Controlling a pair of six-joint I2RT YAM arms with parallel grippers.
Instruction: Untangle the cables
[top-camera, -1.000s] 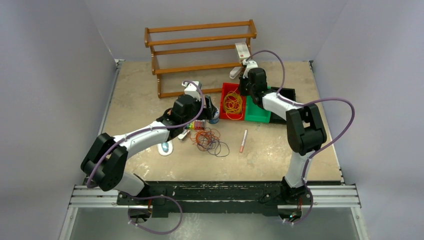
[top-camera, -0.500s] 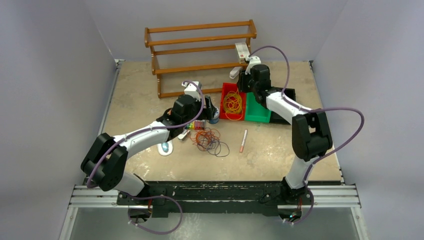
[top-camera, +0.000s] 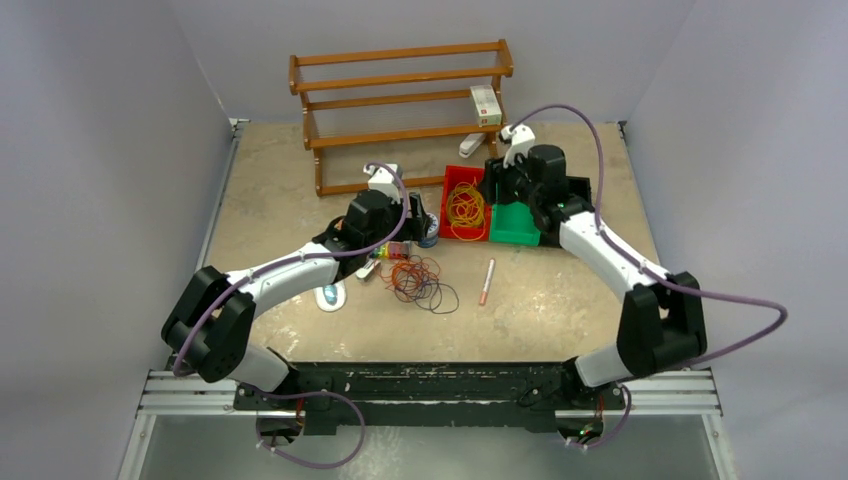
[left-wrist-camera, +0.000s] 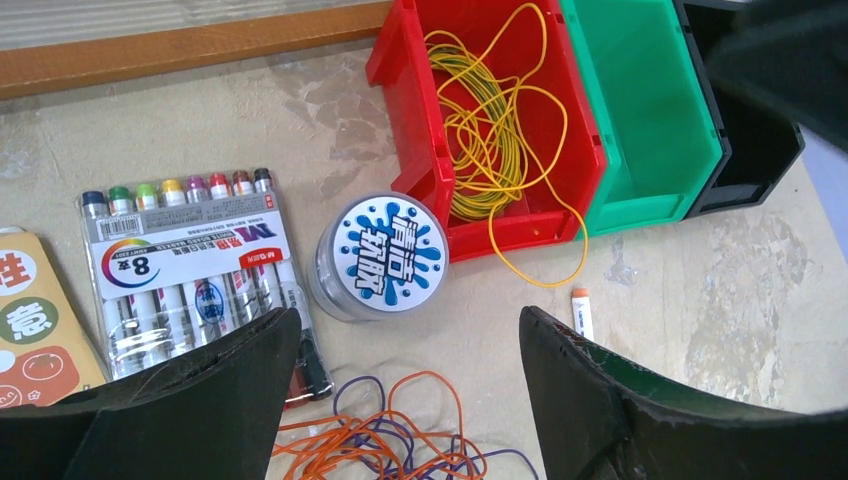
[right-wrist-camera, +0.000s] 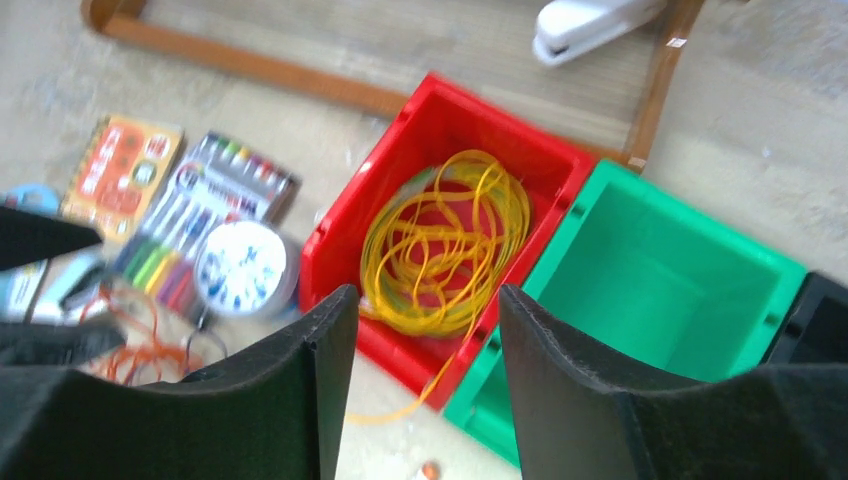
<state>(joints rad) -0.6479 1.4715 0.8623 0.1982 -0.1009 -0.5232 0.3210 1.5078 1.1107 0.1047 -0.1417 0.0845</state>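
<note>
The right hand (top-camera: 497, 186) has shifted a little toward the bench's (top-camera: 280, 180) right edge. It was over the far end of the red bin (left-wrist-camera: 400, 60) and is now above the seam between that bin and the green bin (right-wrist-camera: 680, 260). Its elbow has swung far out toward the near right corner. Its fingers (right-wrist-camera: 300, 380) are spread and hold nothing. The yellow cables (right-wrist-camera: 445, 245) lie right below, coiled in the red bin, with one strand trailing over the near wall onto the bench.

The left hand (left-wrist-camera: 407, 318) has not moved. It is spread wide and empty, above the middle of the bench. The orange and purple cables (left-wrist-camera: 390, 440) lie tangled on the bench just on its near side, showing low between its fingers. Just beyond it stand a round tub (left-wrist-camera: 385, 255) and a pack of markers (left-wrist-camera: 190, 260), the tub close against the red bin's near corner. A pen (top-camera: 487, 281) lies to the right of the tangle, apart from it.
</note>
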